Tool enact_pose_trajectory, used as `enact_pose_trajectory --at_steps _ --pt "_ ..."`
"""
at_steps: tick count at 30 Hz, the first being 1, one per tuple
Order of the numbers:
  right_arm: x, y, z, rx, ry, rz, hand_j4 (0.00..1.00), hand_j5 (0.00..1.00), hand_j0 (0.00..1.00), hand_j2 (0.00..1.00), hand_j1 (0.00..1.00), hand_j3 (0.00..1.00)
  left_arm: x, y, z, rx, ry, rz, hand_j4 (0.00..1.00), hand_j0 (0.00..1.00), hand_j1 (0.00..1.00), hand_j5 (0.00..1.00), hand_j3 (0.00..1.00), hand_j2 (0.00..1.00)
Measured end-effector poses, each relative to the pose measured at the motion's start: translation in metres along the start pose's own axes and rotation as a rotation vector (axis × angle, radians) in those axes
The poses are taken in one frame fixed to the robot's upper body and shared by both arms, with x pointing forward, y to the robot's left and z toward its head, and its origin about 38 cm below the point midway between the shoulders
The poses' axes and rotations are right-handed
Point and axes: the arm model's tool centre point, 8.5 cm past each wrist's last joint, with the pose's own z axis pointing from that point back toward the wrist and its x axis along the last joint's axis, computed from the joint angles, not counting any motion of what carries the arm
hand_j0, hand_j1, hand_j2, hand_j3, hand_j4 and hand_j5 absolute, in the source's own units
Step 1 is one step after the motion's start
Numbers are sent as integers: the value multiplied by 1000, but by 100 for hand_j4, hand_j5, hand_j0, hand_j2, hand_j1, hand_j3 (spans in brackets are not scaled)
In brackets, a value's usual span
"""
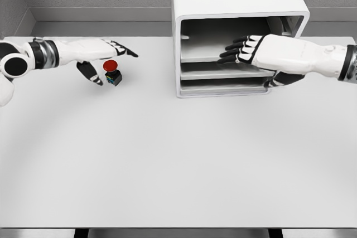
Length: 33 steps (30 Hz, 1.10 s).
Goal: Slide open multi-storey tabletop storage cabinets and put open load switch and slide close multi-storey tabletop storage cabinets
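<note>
We note cabinet [223, 4] top cut by upper edge. Right hand [251, 48] covers part of drawer fronts; its thumb is visible. Both forearms run off side edges. Switch [112, 73] markings too small for us to read.

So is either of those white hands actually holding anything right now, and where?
Nothing is held. The left hand hovers open beside the red-topped switch; the right hand reaches open-fingered at the cabinet front.

White table [167, 160], cabinet [234, 4], red-btn switch [113, 73]
</note>
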Motion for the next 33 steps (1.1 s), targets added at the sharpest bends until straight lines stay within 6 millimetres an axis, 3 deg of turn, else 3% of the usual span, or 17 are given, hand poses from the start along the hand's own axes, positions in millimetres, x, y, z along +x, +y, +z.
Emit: enact_pose_trajectory --at_steps 7,12,15,20,24,29,33 --pt "-25 -2 -19 36 -2 -19 100 100 100 100 100 100 -12 -2 4 -7 33 25 99 99 99 99 99 99" --pt "-31 0 -19 9 -54 -76 100 100 100 100 100 100 -16 -1 7 -6 49 33 98 98 98 98 98 98" --pt "-32 1 -18 -7 -68 -97 100 100 100 100 100 100 -17 -3 4 -14 55 40 98 98 98 98 98 98" --pt "-31 26 -41 56 -8 -118 100 100 100 100 100 100 -14 -11 -8 -34 47 47 94 94 94 94 94 94" --pt "-29 23 -44 56 -4 -106 100 100 100 100 100 100 -15 -14 -12 -44 50 51 92 92 92 92 92 92" --pt "-31 20 -42 36 0 -122 100 100 100 100 100 100 -17 -16 -12 -46 57 58 80 80 80 80 80 80" --pt "-31 18 -41 25 -2 -131 100 100 100 100 100 100 -18 -16 -11 -44 59 59 76 76 76 76 76 76"
